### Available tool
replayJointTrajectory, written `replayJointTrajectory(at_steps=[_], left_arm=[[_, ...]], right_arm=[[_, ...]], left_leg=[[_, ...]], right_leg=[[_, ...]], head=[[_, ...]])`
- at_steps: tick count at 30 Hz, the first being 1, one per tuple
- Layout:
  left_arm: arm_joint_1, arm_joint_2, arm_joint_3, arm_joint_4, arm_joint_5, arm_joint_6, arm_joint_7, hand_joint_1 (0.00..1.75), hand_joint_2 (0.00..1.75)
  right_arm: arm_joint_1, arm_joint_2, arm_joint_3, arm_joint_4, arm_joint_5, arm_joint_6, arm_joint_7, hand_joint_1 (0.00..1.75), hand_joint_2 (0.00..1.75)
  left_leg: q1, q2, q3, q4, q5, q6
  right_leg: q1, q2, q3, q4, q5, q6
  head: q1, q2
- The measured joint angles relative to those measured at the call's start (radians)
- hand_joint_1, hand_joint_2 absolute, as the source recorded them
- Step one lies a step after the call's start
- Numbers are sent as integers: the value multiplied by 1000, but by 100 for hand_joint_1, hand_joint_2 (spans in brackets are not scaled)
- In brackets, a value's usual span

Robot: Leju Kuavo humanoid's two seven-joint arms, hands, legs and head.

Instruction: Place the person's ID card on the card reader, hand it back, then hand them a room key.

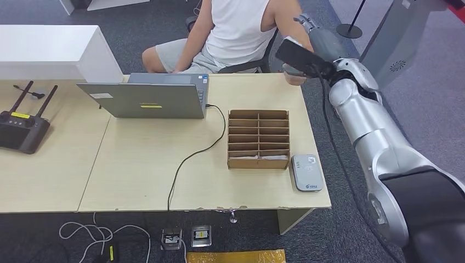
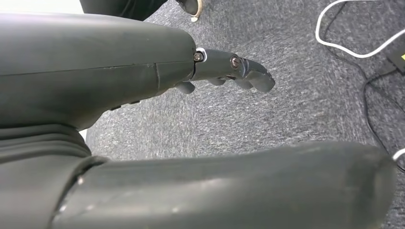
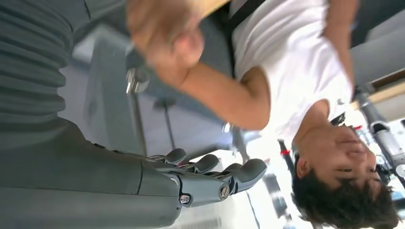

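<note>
One pale table spans the scene, one seated person at its far side, one grey laptop far-left of centre, its black cable trailing to the near edge; one black controller sits far left, one cardboard slotted box right of centre, one white card reader just right of it; right hand reaches toward the person, fingers loosely spread, nothing visibly held; left hand hangs over carpet, fingers apart, empty; ID card can't be made out

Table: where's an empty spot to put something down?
The biggest bare patch of the table lies in front of the laptop, left of its black cable. A smaller one lies behind the cardboard organizer. It is clear of the card reader, tight beside the organizer.
</note>
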Motion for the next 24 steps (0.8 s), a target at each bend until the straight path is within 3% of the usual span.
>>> replayJointTrajectory(at_steps=[3, 10, 15, 19, 24], left_arm=[[14, 1, 0, 1, 9, 5, -10, 0, 0], [24, 1, 2, 2, 22, 7, -15, 0, 0], [26, 0, 5, 2, 41, 11, -15, 0, 0], [27, 0, 12, 2, 48, 13, -15, 0, 0], [28, 0, 19, 2, 49, 13, -15, 0, 0]], right_arm=[[43, -26, -30, -114, -184, 143, 27, 0, 175], [153, -91, -64, -351, -422, 312, 109, 0, 175], [325, -143, -68, -559, -454, 315, 202, 0, 175], [432, -169, -76, -657, -442, 293, 199, 0, 175], [485, -193, -79, -740, -441, 293, 200, 0, 175]], left_leg=[[0, 0, 0, 0, 0, 0], [0, 0, 2, 0, 0, 0], [0, 0, 2, 0, 0, 0], [0, 1, 1, 0, 0, 0], [0, 1, 2, 0, 0, 0]], right_leg=[[0, 0, 0, 0, 0, 0], [0, 0, 1, -1, 0, 0], [0, 0, 1, -1, 0, 0], [0, 1, 1, -1, 0, 0], [0, 1, 1, -1, 0, 0]], head=[[0, 0], [0, 0], [0, 0], [0, 0], [0, 0]])
